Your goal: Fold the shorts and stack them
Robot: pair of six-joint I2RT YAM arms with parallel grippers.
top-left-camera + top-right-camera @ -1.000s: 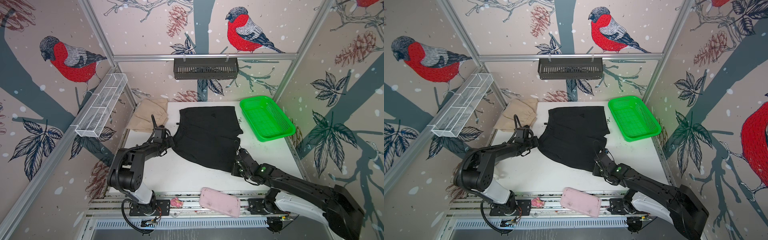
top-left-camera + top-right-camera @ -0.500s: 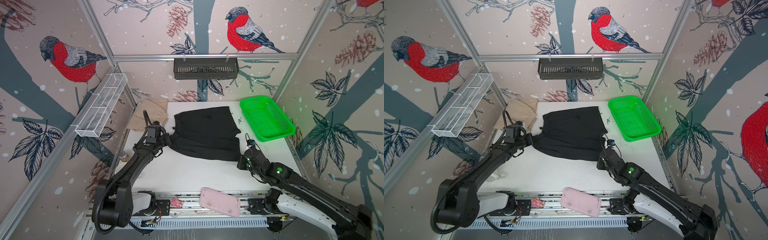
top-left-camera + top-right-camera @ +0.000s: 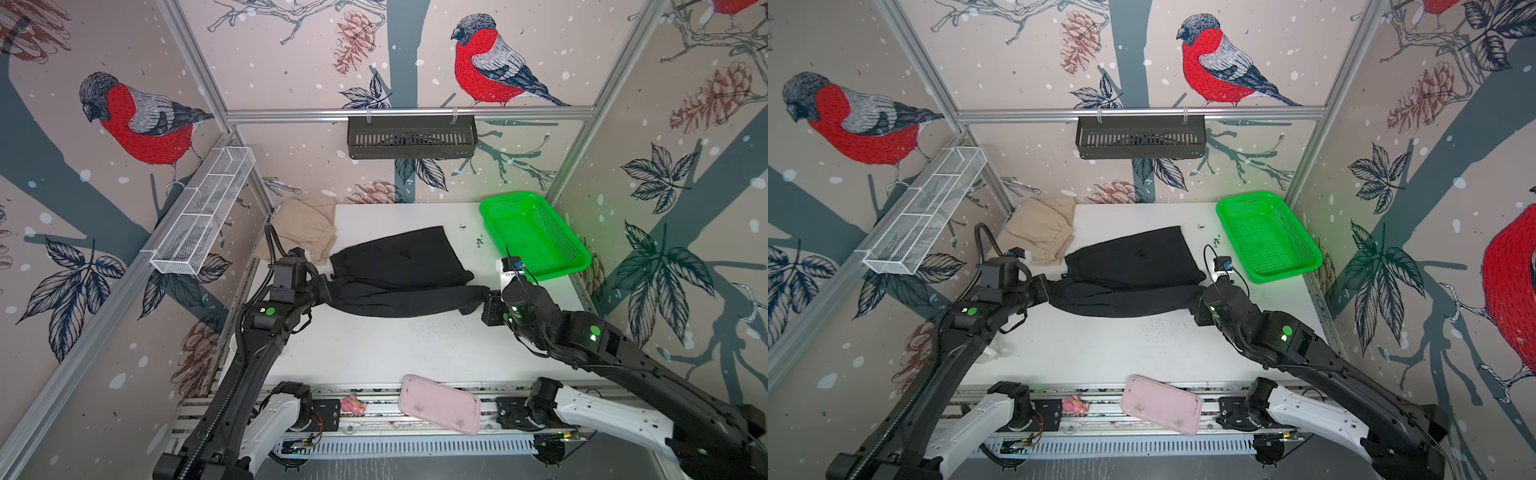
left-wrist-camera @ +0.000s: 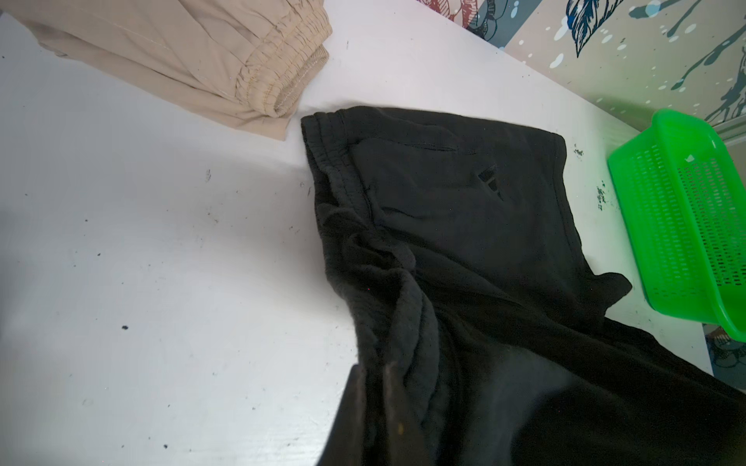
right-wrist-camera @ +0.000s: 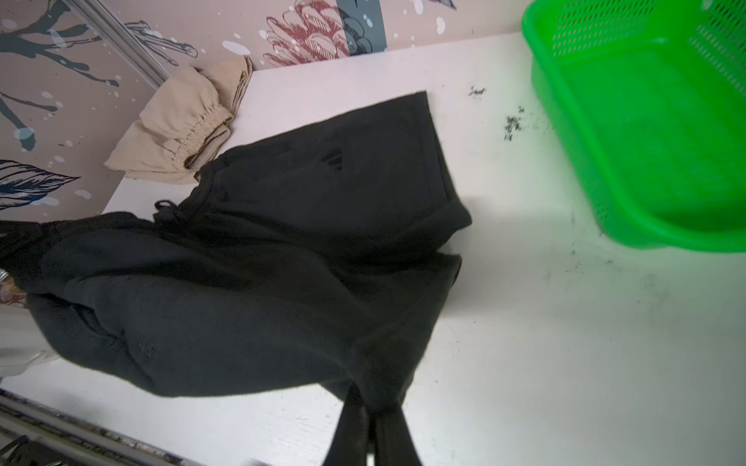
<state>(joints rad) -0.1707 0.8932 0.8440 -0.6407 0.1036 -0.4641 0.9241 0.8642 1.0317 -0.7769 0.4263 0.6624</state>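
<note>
Grips black shorts (image 3: 399, 266) at both ends, left claw (image 3: 328, 291) and right claw (image 3: 478, 297) each clamped on cloth. Has raised the near half off the surface (image 3: 374, 353), just beside the green basket (image 3: 548, 272): first fold underway. Leaves beige shorts (image 3: 305, 226) farther from the green basket

No readable words or numbers anywhere. Only one sign: a small tone-on-tone emblem (image 4: 490, 182) of three slanted bars, without lettering, on the flat-lying panel of the black shorts (image 4: 464, 226), well apart from the green basket (image 4: 686, 210). Clear in both wrist views.
</note>
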